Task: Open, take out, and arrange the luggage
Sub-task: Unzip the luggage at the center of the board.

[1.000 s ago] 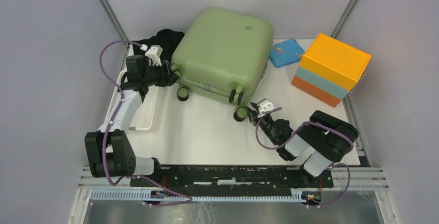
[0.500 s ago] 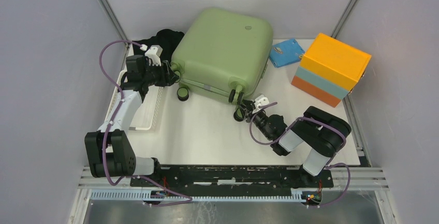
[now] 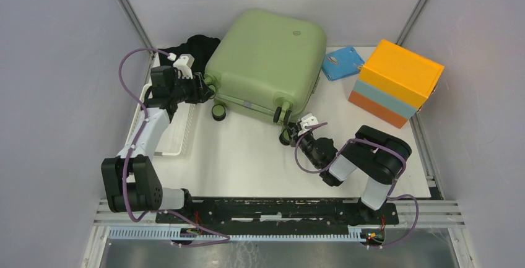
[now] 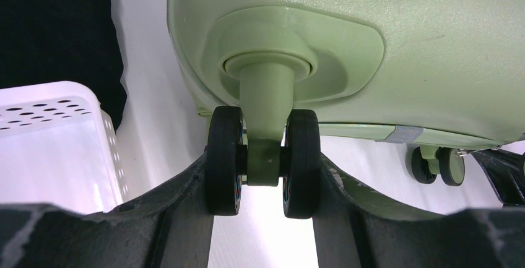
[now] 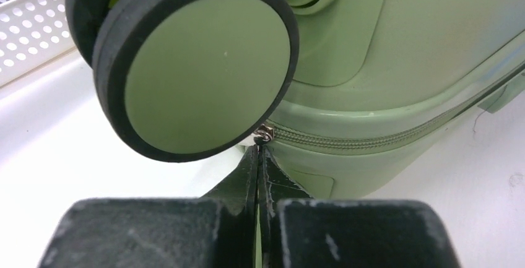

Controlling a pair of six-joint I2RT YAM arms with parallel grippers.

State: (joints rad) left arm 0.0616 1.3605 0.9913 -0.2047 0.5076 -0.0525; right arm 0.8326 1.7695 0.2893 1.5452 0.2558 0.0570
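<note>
At the far left the left gripper (image 4: 264,170) stands about half open, its fingers (image 4: 179,194) pressed to either side of the twin left wheel (image 4: 224,156), bracing the luggage (image 3: 266,64), which lies shut and flat at the far middle of the table (image 3: 247,156). That hold looks risky to me, since rubber wheels on a swivel stem may turn or roll out, and then the luggage would slide when the zip is pulled; the basket (image 4: 56,132) sits just beside, easy to knock.

To the right, the right gripper (image 5: 258,153) is closed tight, tips at the zip pull (image 5: 265,134) under the right wheel (image 5: 204,76); whether the tab is really nipped I cannot tell, and a thin metal tab could slip free.

The luggage is smooth, hard, sage green, round-cornered; the zip (image 5: 371,139) is finely toothed; the basket is white perforated plastic; the wheels are matte black rubber with green hubs.
</note>
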